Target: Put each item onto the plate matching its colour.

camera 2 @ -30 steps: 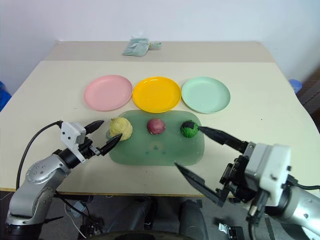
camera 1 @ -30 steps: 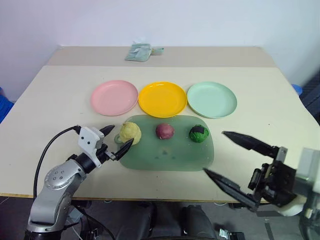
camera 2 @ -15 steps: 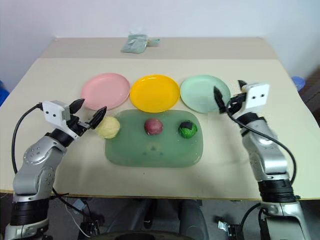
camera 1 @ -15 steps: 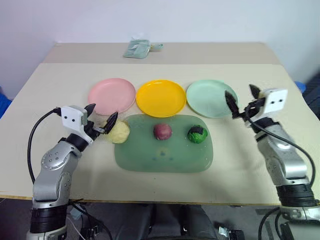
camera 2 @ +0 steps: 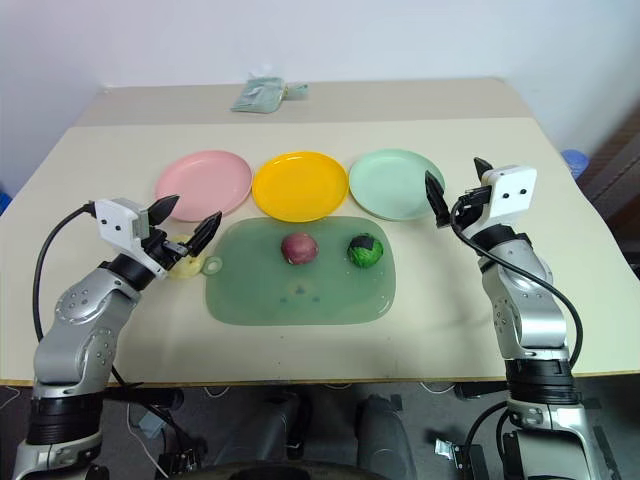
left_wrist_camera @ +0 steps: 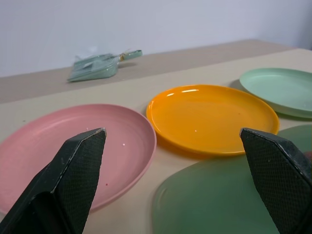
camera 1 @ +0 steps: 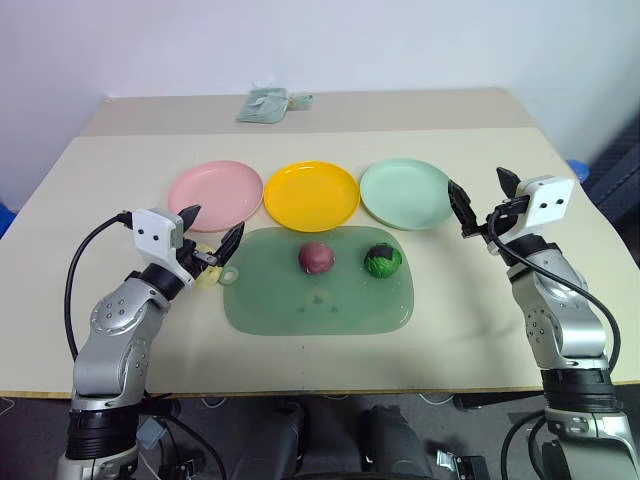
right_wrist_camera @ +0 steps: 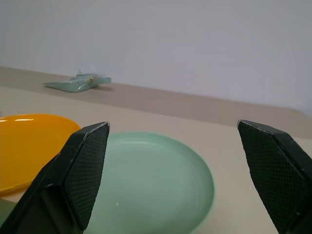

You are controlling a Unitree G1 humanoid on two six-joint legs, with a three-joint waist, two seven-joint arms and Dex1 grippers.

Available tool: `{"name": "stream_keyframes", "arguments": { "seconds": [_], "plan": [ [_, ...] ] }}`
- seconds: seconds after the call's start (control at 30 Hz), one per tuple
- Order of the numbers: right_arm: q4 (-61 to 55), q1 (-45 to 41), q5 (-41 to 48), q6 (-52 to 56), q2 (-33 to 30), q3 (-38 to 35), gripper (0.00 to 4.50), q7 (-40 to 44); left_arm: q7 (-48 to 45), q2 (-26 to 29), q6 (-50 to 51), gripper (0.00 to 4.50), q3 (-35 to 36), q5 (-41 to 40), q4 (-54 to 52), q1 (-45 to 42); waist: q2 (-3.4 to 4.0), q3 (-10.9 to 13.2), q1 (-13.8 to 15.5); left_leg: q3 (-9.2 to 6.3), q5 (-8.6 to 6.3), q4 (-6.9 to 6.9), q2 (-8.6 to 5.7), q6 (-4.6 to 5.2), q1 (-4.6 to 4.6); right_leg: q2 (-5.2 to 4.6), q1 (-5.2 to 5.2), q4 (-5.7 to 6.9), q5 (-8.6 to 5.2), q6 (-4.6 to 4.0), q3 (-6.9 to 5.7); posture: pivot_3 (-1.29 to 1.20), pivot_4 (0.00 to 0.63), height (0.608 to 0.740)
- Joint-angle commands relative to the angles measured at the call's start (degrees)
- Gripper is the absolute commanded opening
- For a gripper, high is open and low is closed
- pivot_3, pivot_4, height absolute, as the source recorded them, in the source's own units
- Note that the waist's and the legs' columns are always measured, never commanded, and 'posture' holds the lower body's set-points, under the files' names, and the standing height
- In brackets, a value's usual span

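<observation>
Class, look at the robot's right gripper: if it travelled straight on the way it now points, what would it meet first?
Most likely the back wall. The open right gripper points toward it, and would pass above the mint green plate.

The lumpy pale yellow toy food (camera 2: 186, 268) has left the translucent green tray (camera 2: 300, 300) for the table (camera 2: 300, 345). The left tool (camera 2: 185, 225) has risen above it, and the right tool (camera 2: 457, 190) has come down beside the mint green plastic plate (camera 2: 395, 185).

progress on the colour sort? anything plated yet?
Nothing plated: pink plate, yellow plate and mint plate are bare. In hand: nothing; the open left gripper hovers over the yellow item. Left: all three, with the maroon item and green item on the tray.
</observation>
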Motion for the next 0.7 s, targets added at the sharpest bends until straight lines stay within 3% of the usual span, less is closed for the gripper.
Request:
{"name": "stream_keyframes", "arguments": {
  "seconds": [0.03, 0.7],
  "plan": [
    [-1.87, -1.18, -0.53, -0.08, 0.99, -1.61, 4.29, 0.61, 0.17, 0.48, -0.08, 4.50, 0.47, -0.09, -2.84, 0.21, 0.00, 0.00, -0.01, 0.00, 0.00, 0.00, 0.00, 0.00, -0.02, 0.00, -0.01, -0.01, 0.00, 0.00, 0.00, 0.00, 0.150, 0.740],
    [-1.33, -2.71, -2.42, 0.66, 2.99, -2.38, 4.29, 2.32, 0.67, -0.37, 1.44, 4.50, 0.21, -0.63, -4.68, 0.59, 0.00, 0.00, -0.01, 0.00, -0.10, 0.01, 0.00, 0.17, -0.01, 0.00, -0.01, 0.01, 0.01, -0.01, 0.01, 0.00, 0.150, 0.740]
  ]
}}
